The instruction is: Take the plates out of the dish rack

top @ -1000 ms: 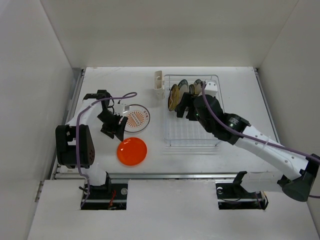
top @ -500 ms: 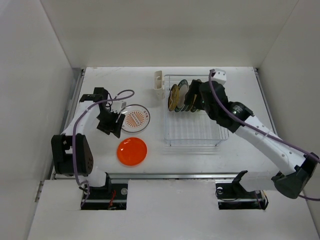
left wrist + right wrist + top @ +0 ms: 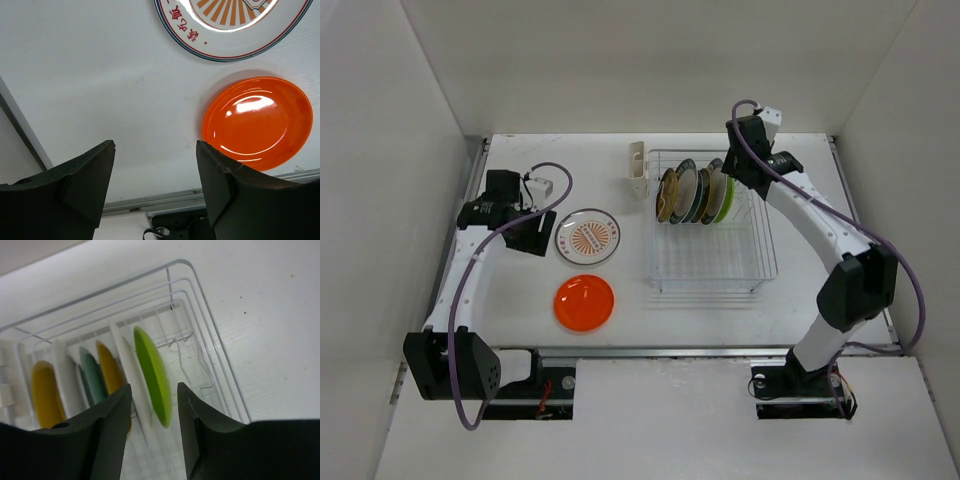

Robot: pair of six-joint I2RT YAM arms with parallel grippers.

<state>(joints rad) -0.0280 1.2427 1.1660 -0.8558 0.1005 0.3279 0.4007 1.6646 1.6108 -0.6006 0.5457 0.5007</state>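
Top external view, near to far: orange plate [image 3: 585,302] lies flat on the table [image 3: 640,312] at near left, and the white plate with orange centre [image 3: 587,236] lies just beyond it. Both are out of the rack. Left gripper [image 3: 155,147] hangs left of the white plate, jaws parted and empty.

The remaining plates stand on edge in the dish rack [image 3: 710,262] at far right. Right gripper [image 3: 154,387] is lined up over the lime green plate [image 3: 150,360], the rightmost, with its jaws parted and nothing gripped.

Step in hand: approach to that plate. The next move likely requires descent astride the rim, closure, then a straight lift clear of the wires.

Red characters ring the white plate's rim but are illegible. No brand is visible.
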